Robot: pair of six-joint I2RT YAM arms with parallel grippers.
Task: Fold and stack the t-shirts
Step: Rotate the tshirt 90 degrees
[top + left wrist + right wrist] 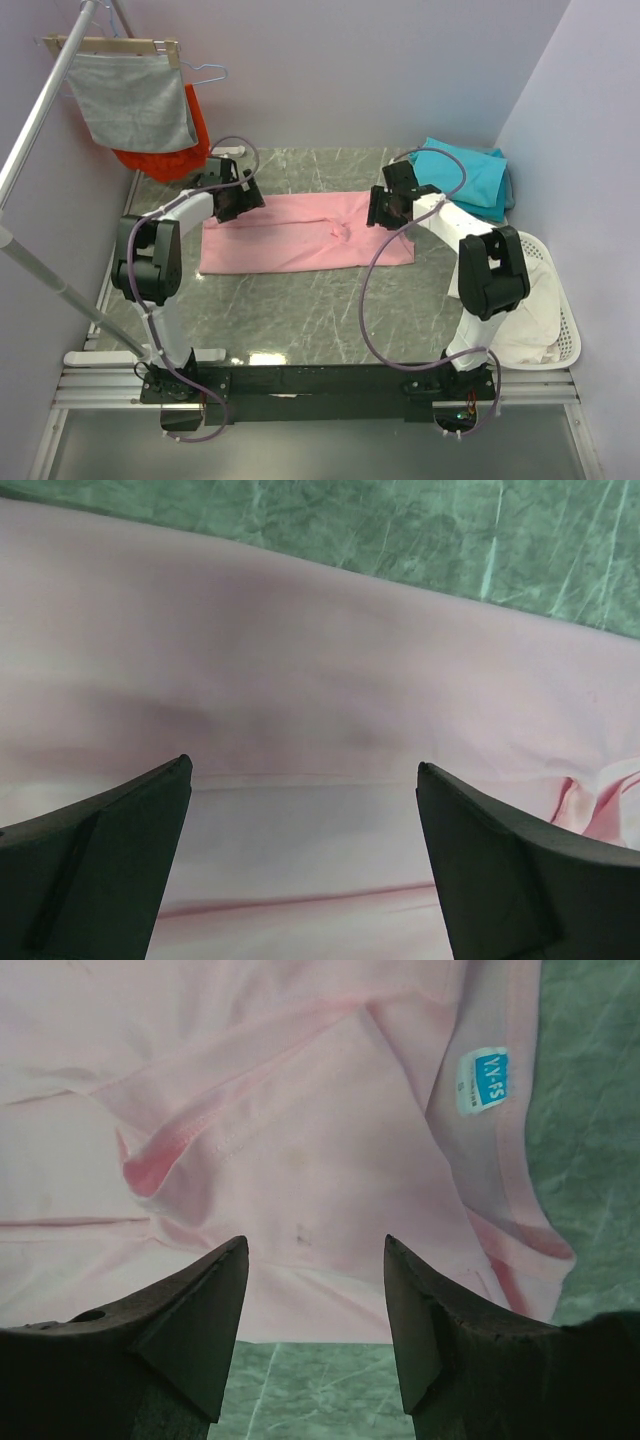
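The pink t-shirt [300, 245] lies as a long strip across the middle of the counter [290, 320], with the teal t-shirts [468, 176] piled at the far right corner. The left hand [240, 200] and right hand [390, 208], both spread and empty, hover over its opposite ends, probably to take both ends together for the next fold

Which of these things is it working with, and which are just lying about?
Part of the job: flat light pink cotton t-shirt; heap of teal cotton t-shirts.
Just lying about: grey cloth on wooden hanger; orange-red hanging garment; white plastic basket.
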